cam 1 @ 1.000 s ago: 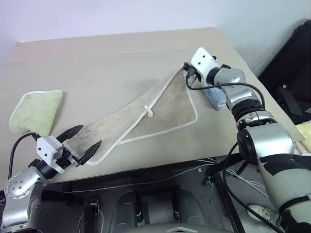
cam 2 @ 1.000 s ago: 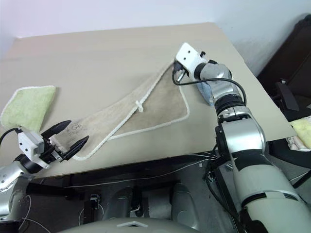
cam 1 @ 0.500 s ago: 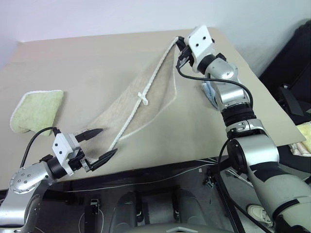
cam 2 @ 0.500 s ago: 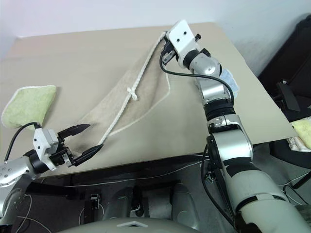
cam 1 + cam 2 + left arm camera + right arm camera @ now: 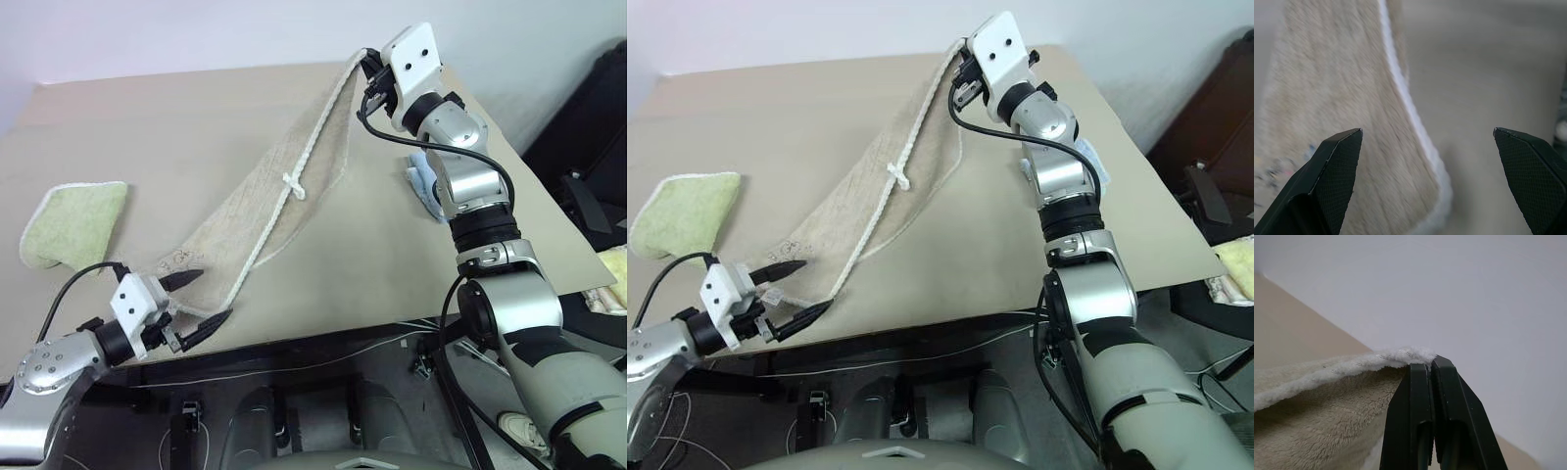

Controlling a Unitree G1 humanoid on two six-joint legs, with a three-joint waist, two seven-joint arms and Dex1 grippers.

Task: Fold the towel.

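Raised higher than a second ago, the right gripper [image 5: 370, 67] carries one corner of the towel [image 5: 294, 186] up off the table [image 5: 196, 108], its fingers pressed together on the white corded edge, as the right wrist view confirms. The beige cloth, lying flatter a second ago, now hangs as a long slanting band from that far corner down to the near table edge, its small white loop [image 5: 295, 185] midway along the cord. The left gripper [image 5: 194, 302], fingers spread wide, has edged in to straddle the low corner without gripping it. If the right arm keeps lifting before the left pinches, the low corner will likely drag away from the open fingers. The light green towel [image 5: 71, 223] and light blue towel [image 5: 423, 186] have not moved.
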